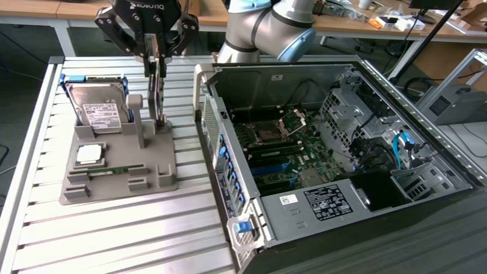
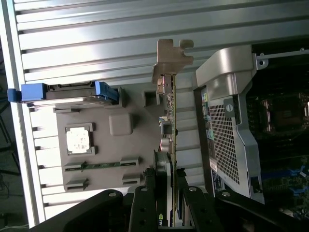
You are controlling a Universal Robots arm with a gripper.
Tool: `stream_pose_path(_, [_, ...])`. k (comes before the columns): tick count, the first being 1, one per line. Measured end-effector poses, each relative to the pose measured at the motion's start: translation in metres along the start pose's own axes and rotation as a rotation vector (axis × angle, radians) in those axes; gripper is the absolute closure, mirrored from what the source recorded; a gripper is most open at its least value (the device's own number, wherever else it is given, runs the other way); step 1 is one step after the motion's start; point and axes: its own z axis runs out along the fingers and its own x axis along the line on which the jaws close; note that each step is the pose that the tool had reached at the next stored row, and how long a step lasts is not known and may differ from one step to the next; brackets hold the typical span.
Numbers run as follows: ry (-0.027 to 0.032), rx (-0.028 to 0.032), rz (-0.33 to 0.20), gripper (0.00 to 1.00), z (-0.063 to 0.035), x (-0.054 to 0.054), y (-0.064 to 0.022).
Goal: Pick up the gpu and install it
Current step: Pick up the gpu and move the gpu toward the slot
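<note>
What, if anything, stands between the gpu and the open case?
Nothing sits between the gripper and the gpu: its fingers clamp the card's top edge as it stands upright in the gray holder. Toward the motherboard, the case's near side wall rises between holder and interior. The case is open on top.

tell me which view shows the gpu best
The wrist view: the gpu runs edge-on along its whole length, from its far end into the gripper. The exterior view gives a thin upright strip under the gripper.
</note>
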Motion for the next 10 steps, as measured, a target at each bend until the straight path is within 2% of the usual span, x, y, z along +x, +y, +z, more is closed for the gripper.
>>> stream_pose_path(10, [0.0000, 0.0000, 0.000, 0.73, -0.0064, -0.0001, 0.0003])
